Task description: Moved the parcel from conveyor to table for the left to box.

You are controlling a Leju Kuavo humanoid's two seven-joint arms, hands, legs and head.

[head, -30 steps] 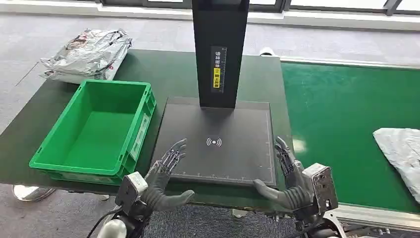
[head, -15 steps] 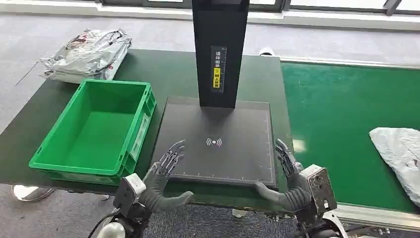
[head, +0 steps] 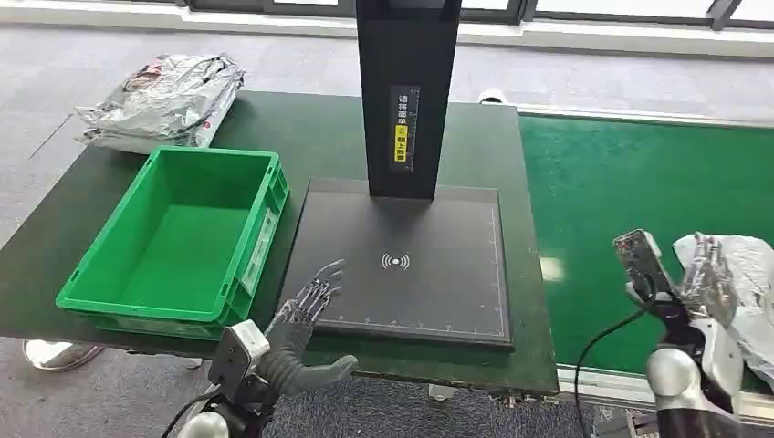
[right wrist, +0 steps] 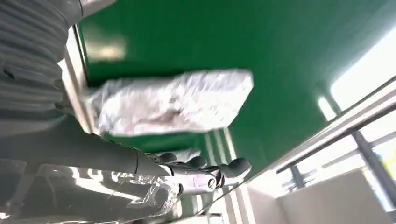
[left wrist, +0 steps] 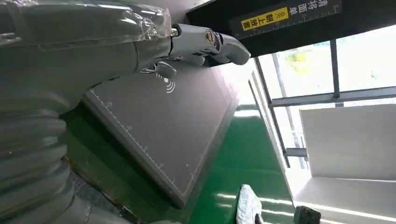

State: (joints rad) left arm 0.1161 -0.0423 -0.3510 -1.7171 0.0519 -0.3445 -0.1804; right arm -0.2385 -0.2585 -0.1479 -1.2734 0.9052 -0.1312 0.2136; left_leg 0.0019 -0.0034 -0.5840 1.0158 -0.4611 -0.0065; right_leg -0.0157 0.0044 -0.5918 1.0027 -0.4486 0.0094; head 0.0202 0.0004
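Green conveyor belt [head: 621, 182] carries the grey parcel [head: 744, 283] at its right edge, long axis running across the belt. Right hand [head: 707, 278] hovers just beside it, fingers apart, empty. Left hand [head: 306, 310], also spread, waits well apart by the dark pad [head: 402, 265].

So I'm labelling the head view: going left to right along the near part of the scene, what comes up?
Green crate → left hand → black scanner pad → green conveyor belt → right hand → silver parcel.
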